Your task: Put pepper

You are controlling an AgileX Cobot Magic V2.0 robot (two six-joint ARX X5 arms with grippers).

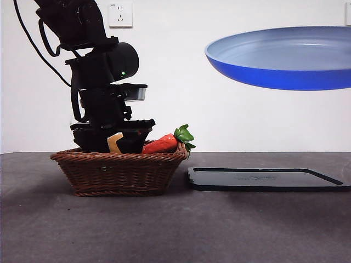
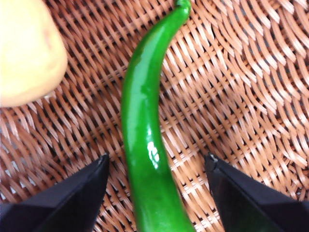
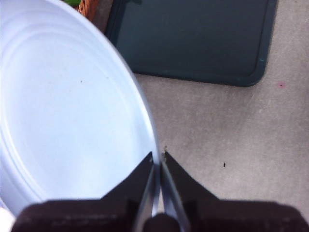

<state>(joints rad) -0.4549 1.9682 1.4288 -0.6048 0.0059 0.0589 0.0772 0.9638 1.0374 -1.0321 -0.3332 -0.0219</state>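
The glossy green pepper (image 2: 145, 135) lies on the woven floor of the wicker basket (image 1: 118, 170). My left gripper (image 2: 157, 188) is open, lowered into the basket (image 2: 231, 96), with one jaw on each side of the pepper. In the front view the left gripper (image 1: 112, 139) is down in the basket and the pepper is hidden. My right gripper (image 3: 157, 159) is shut on the rim of a blue plate (image 3: 67, 111) and holds it high in the air at the right, as the front view shows (image 1: 285, 57).
A yellow rounded vegetable (image 2: 26, 50) lies next to the pepper in the basket. A red-orange vegetable with a green leafy top (image 1: 164, 142) sticks out over the basket's right rim. A dark flat tray (image 1: 263, 179) lies on the grey table under the plate.
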